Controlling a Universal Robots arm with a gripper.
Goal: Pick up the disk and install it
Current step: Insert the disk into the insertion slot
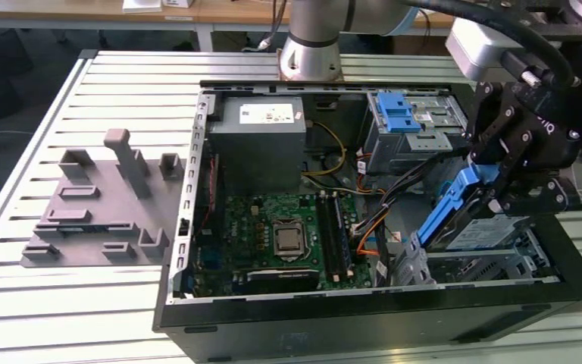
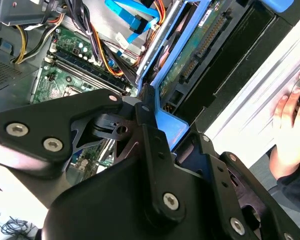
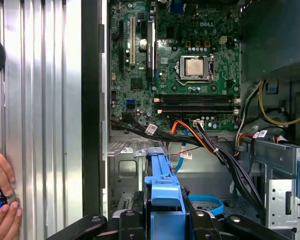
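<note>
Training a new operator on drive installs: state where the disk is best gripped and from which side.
Grip the disk by its blue end rail, coming from above the open case. The disk stands tilted with its lower end at the drive cage, so that raised rail is the free edge, narrow enough to pinch. The tool is clamped on it there.

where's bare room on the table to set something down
Bare slatted table lies at the exterior view's left, on the near and far sides of the grey fixture. The open case is crowded: cables and the tool gripping the disk.
</note>
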